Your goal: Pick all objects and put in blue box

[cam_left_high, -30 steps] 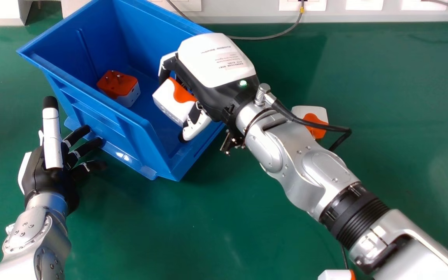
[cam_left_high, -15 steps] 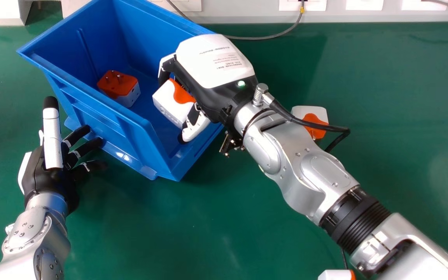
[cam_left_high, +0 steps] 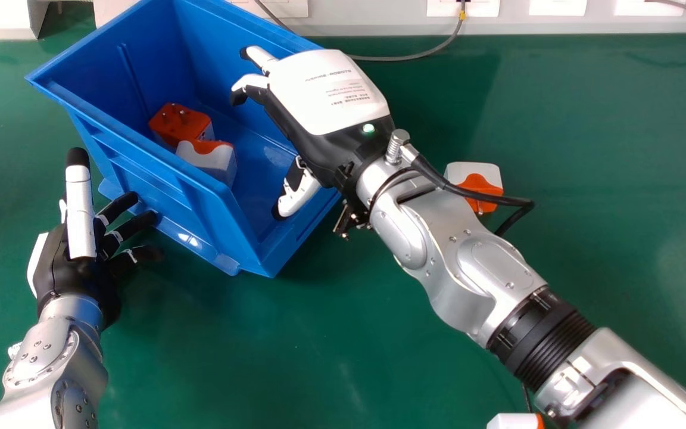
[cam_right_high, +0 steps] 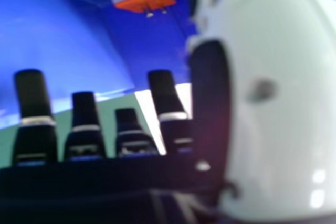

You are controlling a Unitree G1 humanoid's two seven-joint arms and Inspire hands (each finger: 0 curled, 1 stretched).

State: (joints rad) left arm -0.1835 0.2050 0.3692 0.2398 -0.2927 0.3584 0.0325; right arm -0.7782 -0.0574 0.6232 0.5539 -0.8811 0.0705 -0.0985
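right forearm [cam_left_high: 495,265] partly hides a block [cam_left_high: 471,171]; right hand [cam_left_high: 325,95], open, overhangs blue box [cam_left_high: 170,190]; left hand [cam_left_high: 78,259], open, is beside it.

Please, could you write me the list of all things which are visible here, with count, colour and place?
Box: one, blue, on the table
Adapters: two, orange and white, in the box
More adapters: two, white and orange, on the table, one partly cut off
Table: one, green, below everything
Wall plates: four, white, at the back
Cables: two, grey, at the back
Left hand: one, black and white, beside the box
Right hand: one, black and white, above the box
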